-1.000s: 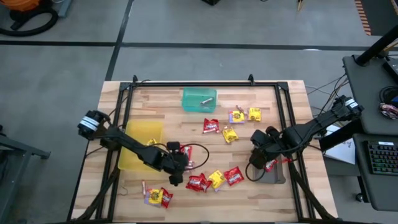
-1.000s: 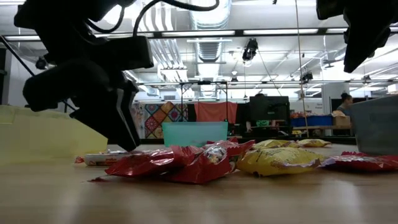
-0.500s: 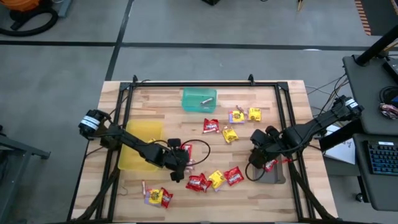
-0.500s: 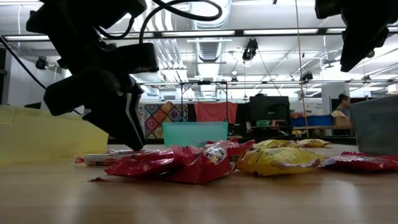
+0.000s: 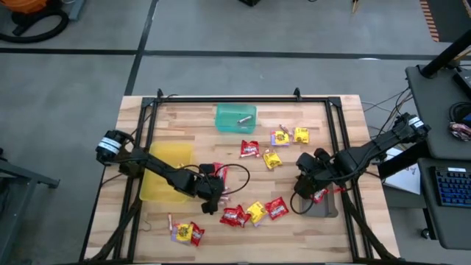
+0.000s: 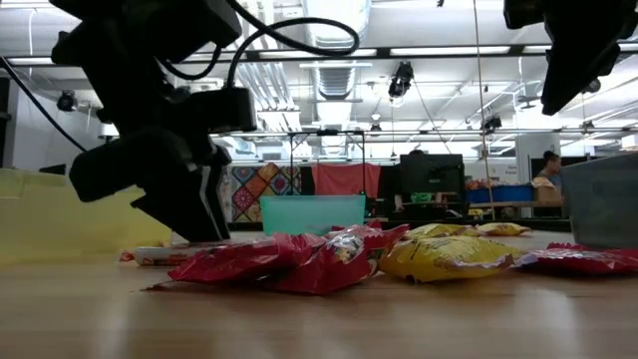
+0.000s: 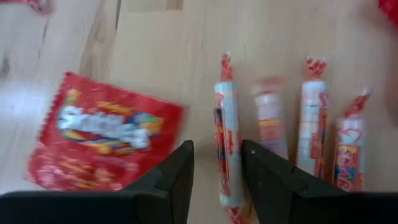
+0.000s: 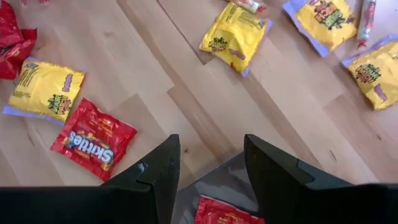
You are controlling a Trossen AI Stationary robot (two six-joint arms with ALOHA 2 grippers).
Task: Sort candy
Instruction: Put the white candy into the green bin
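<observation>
Since one second ago, left gripper (image 5: 214, 193) has shifted slightly toward the table's far side, beside the yellow tray (image 5: 167, 173). Its narrowly open fingers straddle a thin twisted roll (image 7: 226, 148) near a glossy red packet (image 7: 102, 137), not gripping. Right gripper (image 5: 305, 180) hovers open, empty, above the grey tray (image 8: 211, 193).
</observation>
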